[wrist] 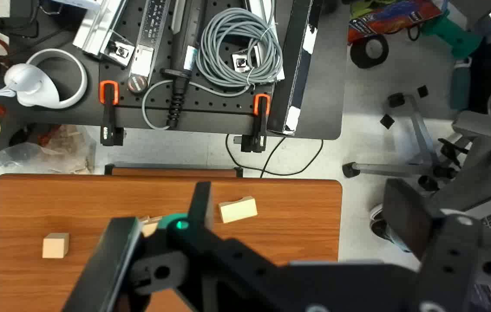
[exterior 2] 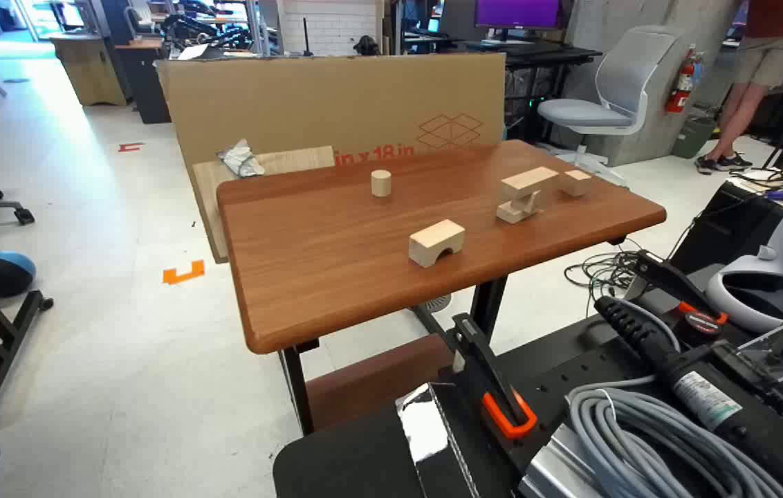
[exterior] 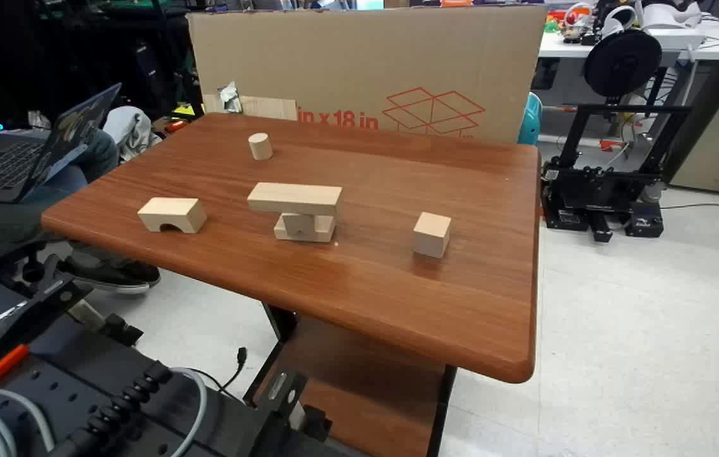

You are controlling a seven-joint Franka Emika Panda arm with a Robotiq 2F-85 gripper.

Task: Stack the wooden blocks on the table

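Note:
Light wooden blocks stand on the brown table (exterior: 372,279). A long flat block (exterior: 295,198) lies across a small notched block (exterior: 299,225), which stands on a flat base block (exterior: 324,230). This stack also shows in an exterior view (exterior 2: 528,181); in the wrist view it is mostly hidden behind a finger. An arch block (exterior: 172,214) stands apart, also in the wrist view (wrist: 238,209). A cube (exterior: 432,235) and a cylinder (exterior: 260,146) stand separately; the cylinder is out of sight in the wrist view. My gripper (wrist: 304,193) is open and empty, above the table, and out of both exterior views.
A cardboard panel (exterior: 359,70) stands along one table edge. A black cart (wrist: 306,117) with coiled grey cable (wrist: 241,47) and orange-handled clamps (wrist: 109,108) stands at the opposite side, across a gap. A person with a laptop (exterior: 35,152) sits beside the table.

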